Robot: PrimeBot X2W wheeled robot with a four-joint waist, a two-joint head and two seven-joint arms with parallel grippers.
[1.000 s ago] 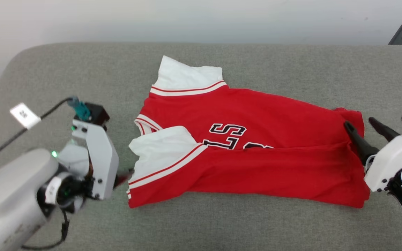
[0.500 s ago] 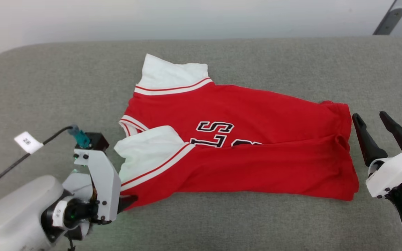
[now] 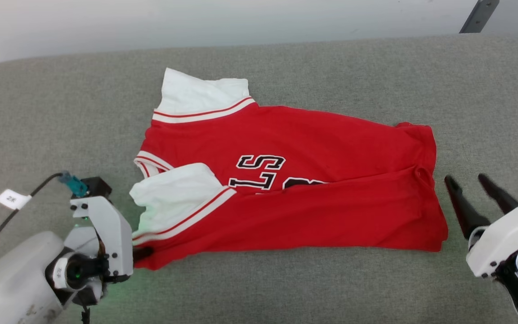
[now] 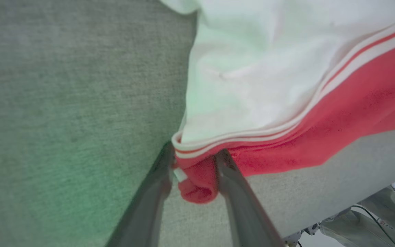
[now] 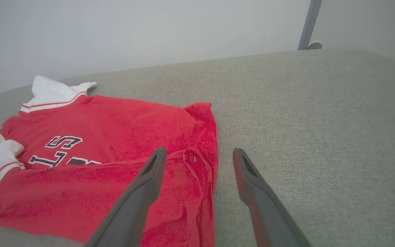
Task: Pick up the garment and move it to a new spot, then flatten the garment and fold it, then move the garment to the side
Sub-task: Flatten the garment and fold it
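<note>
The garment (image 3: 313, 180) lies half folded on the grey cushioned surface (image 3: 286, 288), with its sleeves toward the left. The left gripper (image 4: 194, 155) pinches its bunched red corner between the 2 fingers. The right gripper (image 3: 465, 179) stands wide open just beside the hem and holds nothing.

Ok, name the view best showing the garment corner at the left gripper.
Left wrist view: the garment's bunched red corner sits between the left gripper's fingers. Head view shows it small; right wrist view, the opposite end.
</note>
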